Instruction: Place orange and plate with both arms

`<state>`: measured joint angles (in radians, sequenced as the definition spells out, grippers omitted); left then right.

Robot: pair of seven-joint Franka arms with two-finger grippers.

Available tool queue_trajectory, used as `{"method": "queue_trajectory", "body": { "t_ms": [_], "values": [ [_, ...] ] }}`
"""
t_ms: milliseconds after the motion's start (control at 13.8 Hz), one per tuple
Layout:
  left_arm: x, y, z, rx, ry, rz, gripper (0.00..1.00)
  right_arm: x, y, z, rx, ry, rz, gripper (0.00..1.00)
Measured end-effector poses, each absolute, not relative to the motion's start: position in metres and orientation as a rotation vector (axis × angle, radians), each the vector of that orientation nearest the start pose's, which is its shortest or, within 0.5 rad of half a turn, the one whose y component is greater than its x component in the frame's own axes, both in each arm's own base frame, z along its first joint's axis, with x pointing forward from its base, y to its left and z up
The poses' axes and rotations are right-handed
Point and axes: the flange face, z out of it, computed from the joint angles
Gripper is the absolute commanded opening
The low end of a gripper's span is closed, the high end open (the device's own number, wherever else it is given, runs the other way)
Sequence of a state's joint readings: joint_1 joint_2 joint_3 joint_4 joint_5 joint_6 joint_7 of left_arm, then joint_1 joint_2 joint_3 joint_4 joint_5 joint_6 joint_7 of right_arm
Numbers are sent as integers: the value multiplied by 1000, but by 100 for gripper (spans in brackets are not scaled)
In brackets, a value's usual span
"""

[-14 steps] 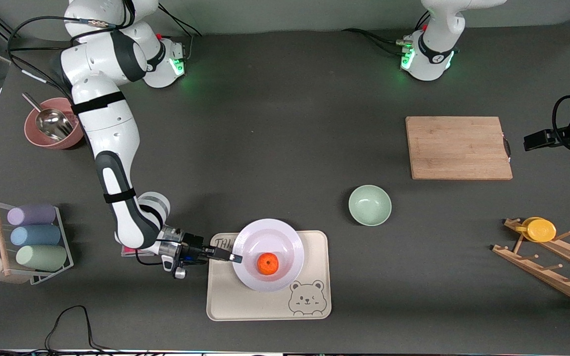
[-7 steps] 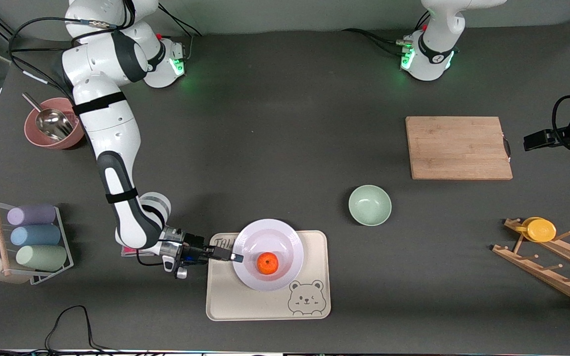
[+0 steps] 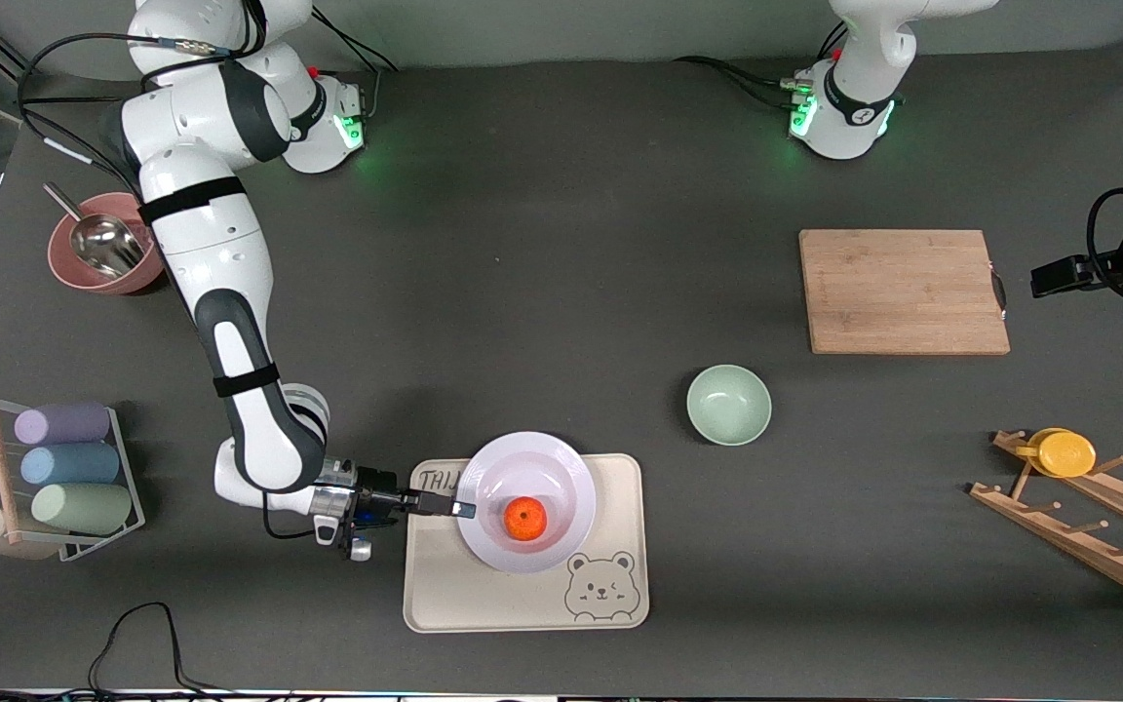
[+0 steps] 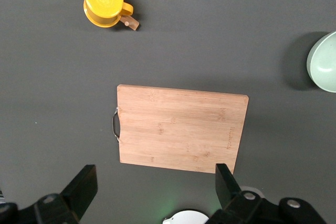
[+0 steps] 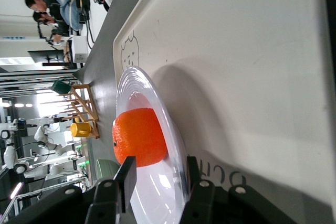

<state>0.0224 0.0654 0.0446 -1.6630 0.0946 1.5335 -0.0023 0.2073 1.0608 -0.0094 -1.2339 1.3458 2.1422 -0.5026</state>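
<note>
The pale lavender-white plate (image 3: 550, 478) rests on the cream bear tray (image 3: 522, 604). The orange (image 3: 525, 519) lies in the plate's well. My right gripper (image 3: 462, 508) is low at the plate's rim on the side toward the right arm's end of the table. Its fingers are apart and straddle the rim, one over the well and one under the rim. The right wrist view shows the orange (image 5: 139, 136), the plate (image 5: 157, 182) and the gripper (image 5: 158, 174). My left gripper (image 3: 1059, 276) waits open and empty, high beside the cutting board (image 4: 181, 127), its fingertips (image 4: 84, 182) wide apart.
A mint-green bowl (image 3: 728, 405) stands between the tray and the wooden cutting board (image 3: 903, 291). A wooden rack with a yellow cup (image 3: 1066, 453) is at the left arm's end. A pink bowl with a scoop (image 3: 98, 255) and a cup rack (image 3: 64, 468) are at the right arm's end.
The right arm's wrist has swung a little toward the front camera. The tray with plate and orange has slid slightly toward the right arm's end. The left arm has not moved.
</note>
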Motion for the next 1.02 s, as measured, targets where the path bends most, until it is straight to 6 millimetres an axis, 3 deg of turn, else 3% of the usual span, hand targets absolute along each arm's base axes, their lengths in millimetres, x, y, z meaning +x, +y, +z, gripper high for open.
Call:
{"method": "queue_trajectory", "body": {
  "t_ms": [145,436,727,1018],
  "values": [
    [559,47,543,-3034,-96,302,100,734,187,145,-2167,172,-20,61],
    [559,47,542,-3034,-96,302,100,745,167,191,-2398,5,-29,100],
    [559,47,542,-3034,-95,303,100,742,124,259,-2547,-178,63,100],
    [559,47,542,-3034,-94,303,100,716,79,355,-2738,-276,130,100]
  ]
}}
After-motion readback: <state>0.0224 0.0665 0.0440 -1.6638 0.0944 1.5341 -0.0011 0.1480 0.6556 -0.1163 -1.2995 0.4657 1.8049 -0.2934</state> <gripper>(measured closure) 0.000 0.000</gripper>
